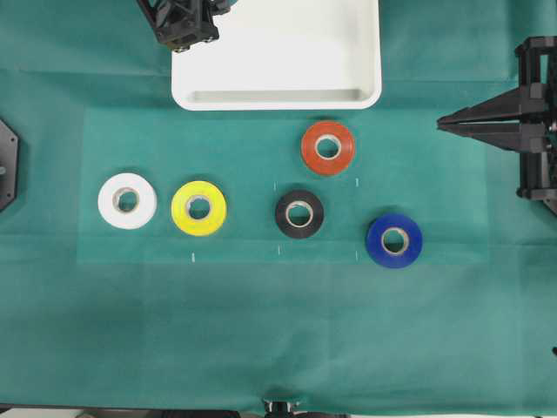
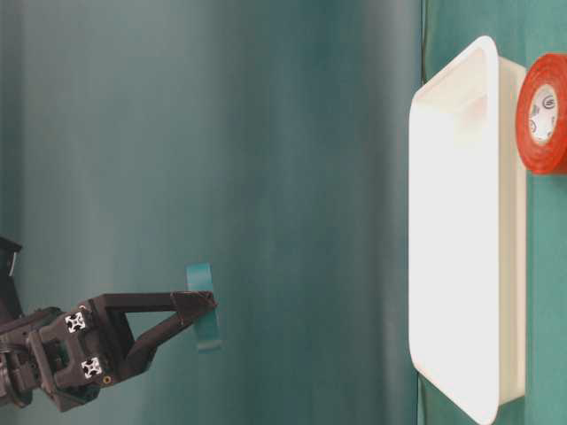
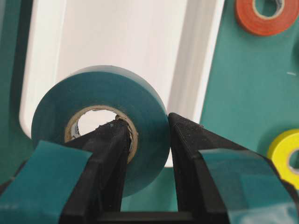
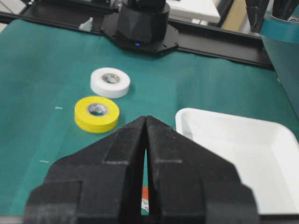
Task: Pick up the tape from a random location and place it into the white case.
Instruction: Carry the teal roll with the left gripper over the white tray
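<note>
Clamping the tape (image 3: pixel 100 100) wall — one finger through its core — left end effector (image 3: pixel 148 135) hangs above white case (image 3: pixel 117 37).

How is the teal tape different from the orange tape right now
The teal tape is clamped in the left gripper, held above the white case; the orange tape lies flat on the cloth, untouched. Teal nearly matches the cloth; orange stands out. Both are rolls with pale cores.

left pincer (image 3: pixel 147 128) clamped, right pincer (image 4: pixel 145 122) closed, level
</note>
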Controlling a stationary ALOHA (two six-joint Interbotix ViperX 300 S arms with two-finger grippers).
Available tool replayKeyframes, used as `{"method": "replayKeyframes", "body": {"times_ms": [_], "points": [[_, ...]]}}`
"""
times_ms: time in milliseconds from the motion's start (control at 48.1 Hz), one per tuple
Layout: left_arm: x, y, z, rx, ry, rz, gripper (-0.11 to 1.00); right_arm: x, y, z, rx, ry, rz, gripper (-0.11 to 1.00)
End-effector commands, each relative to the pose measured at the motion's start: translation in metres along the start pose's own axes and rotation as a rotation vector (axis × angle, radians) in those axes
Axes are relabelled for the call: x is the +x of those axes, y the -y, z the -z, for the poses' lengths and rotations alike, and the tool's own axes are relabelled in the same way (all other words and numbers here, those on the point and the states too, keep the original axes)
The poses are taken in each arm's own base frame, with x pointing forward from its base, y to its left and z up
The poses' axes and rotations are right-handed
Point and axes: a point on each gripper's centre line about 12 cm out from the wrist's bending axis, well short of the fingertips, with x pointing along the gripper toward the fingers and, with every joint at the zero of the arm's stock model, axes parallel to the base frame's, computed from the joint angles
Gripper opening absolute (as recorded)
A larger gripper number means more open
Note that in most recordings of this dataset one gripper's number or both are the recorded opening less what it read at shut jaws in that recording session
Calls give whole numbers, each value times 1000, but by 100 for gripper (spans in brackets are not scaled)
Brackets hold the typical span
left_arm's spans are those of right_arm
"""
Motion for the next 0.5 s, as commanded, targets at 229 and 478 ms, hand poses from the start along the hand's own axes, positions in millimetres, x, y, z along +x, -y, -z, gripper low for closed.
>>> {"method": "replayKeyframes", "body": {"times_ms": [229,478], "points": [[-4,2,-12,12,52,-4,22,2,0,-10,1,25,1,0],[-2,7,-29,29,78,1,22,2,0,-10,3,25,1,0]]}}
